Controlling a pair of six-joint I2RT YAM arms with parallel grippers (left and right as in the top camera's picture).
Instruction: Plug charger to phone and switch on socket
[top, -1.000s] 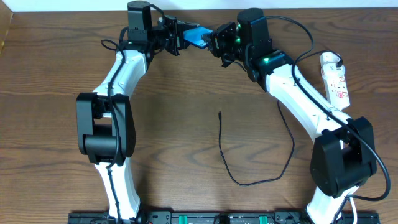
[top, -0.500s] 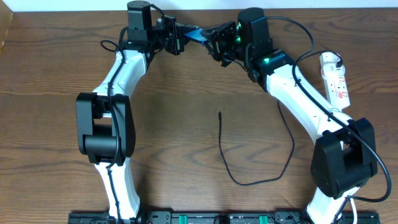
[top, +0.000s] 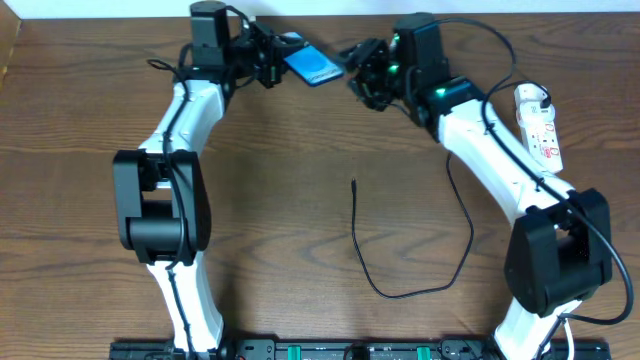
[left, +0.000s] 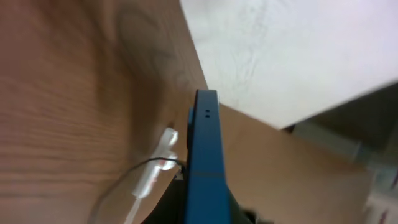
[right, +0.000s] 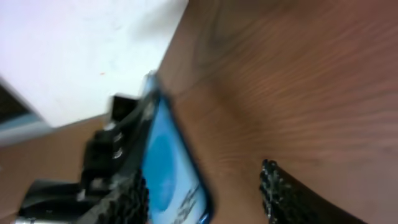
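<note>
The phone (top: 312, 65), its blue screen up, hangs above the table's far edge with my left gripper (top: 274, 58) shut on its left end. In the left wrist view the phone (left: 204, 155) stands edge-on straight ahead of the jaws. My right gripper (top: 356, 68) stands open just right of the phone, not touching it. In the right wrist view the phone (right: 168, 177) lies by the left finger (right: 127, 199), with a gap to the right finger (right: 280, 193). The charger (top: 360, 240) lies loose mid-table, its thin tip (top: 354, 184) pointing away. The socket (top: 540, 125) lies at the far right.
A white wall (top: 320, 8) borders the table's far edge right behind both grippers. The socket (left: 155, 168) shows small and blurred past the phone in the left wrist view. The charger's cable loops toward the right arm (top: 500, 170).
My right gripper has opened, let go of the phone and drawn back to the right. My left gripper has shut on the phone and swung it slightly left.
</note>
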